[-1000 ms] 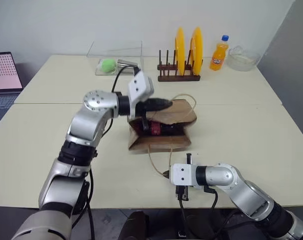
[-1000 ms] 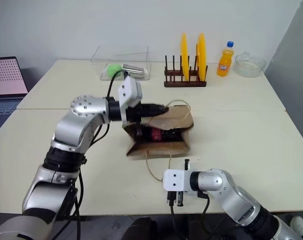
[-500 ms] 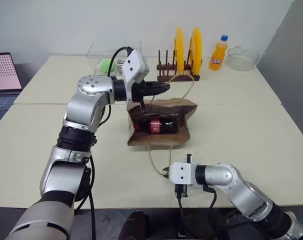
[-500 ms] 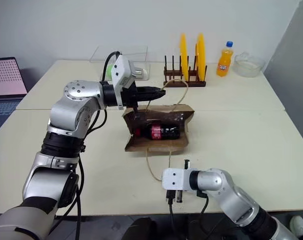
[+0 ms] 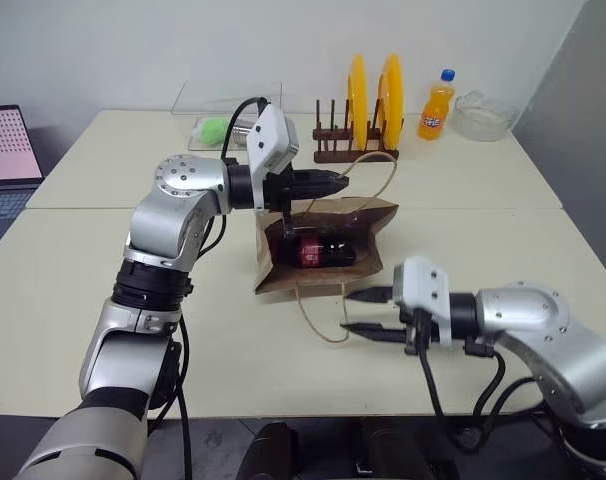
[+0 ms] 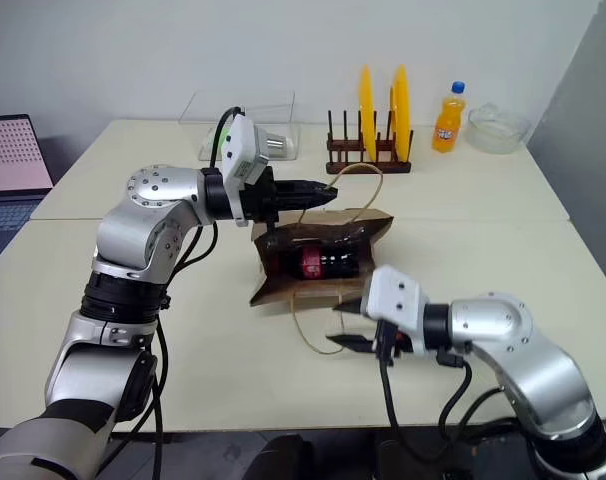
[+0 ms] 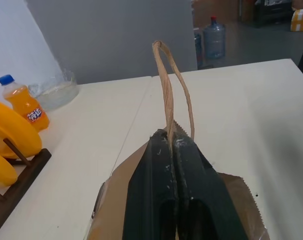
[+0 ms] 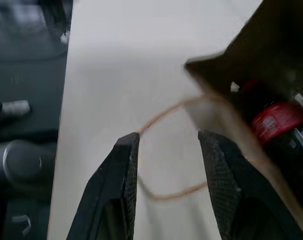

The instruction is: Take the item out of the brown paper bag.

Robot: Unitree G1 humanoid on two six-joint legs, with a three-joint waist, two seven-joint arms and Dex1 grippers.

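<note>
Brown kraft paper bag point(image 5: 323, 250) lies on its side on the cream table point(image 5: 503, 250), mouth toward the robot, with the item point(image 5: 318, 250), a dark bottle with a red band, lying inside just past the opening.

Left eye view: left gripper point(image 5: 335, 181) is clenched on the bag's upper cord handle point(image 5: 378, 180), level and directly above the bag's upper lip. Judged purpose: the lifted handle holds the mouth propped so the item can be reached. Right gripper point(image 5: 363, 313) points left across the table just in front of the bag, fingers parted and empty. The lower cord handle point(image 5: 318, 315) trails over the table directly below and ahead of those fingers; it could snag on the way in.

Right eye view: same layout. Beyond the left gripper stand a wooden rack point(image 6: 368, 160) with yellow plates point(image 6: 383, 105), an orange soda bottle point(image 6: 445, 118) and a glass bowl point(image 6: 498, 128); a clear box point(image 6: 245, 125) sits behind its wrist. All well apart from the bag, none obstructing.

Left wrist view: fingers point(image 7: 151, 195) pressed together with the cord loop rising from between their tips; brown paper spreads beneath them.

Right wrist view: fingers point(image 8: 122, 175) spread, nothing between them but table and the slack cord. The item's red band point(image 8: 279, 120) sits ahead and to one side, so the approach likely needs realignment. The bag's near edge point(image 8: 216, 110) lies between fingertips and item.
</note>
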